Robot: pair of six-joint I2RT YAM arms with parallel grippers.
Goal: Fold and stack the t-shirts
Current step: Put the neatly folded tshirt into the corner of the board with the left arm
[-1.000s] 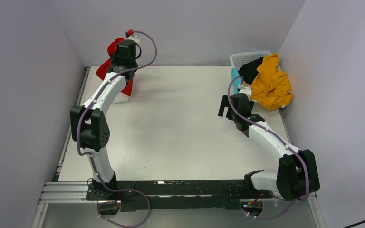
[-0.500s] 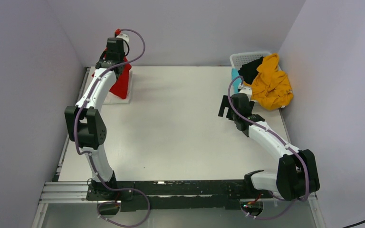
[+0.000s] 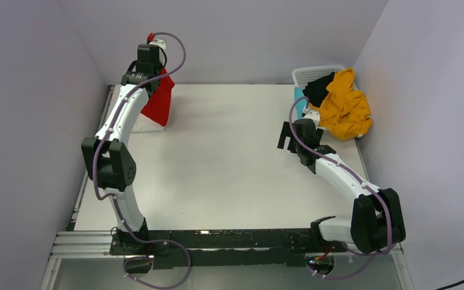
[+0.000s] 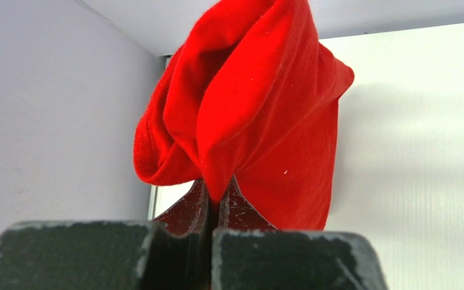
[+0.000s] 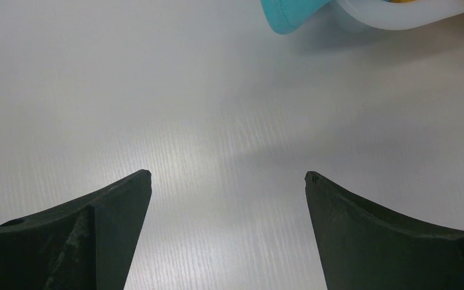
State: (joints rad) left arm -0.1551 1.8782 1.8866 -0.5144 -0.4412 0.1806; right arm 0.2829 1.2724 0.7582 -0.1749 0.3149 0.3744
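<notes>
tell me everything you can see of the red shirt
The red shirt is plain bright red cloth, soft and matte, no print showing. It is bunched in loose folds, not laid flat. The left pincer is shut on a pinch of it, holding it up over the table's far left corner, close to the walls. It drapes down, its lower edge reaching what looks like a folded white shirt. Sleeves and collar cannot be made out.

The top external camera looks down from above the near edge over the whole table (image 3: 229,157). The left wrist camera sits close behind the red t-shirt (image 4: 260,109), which also shows overhead at the far left. The right wrist camera faces down at the table from close by, near the basket (image 5: 411,18).
</notes>
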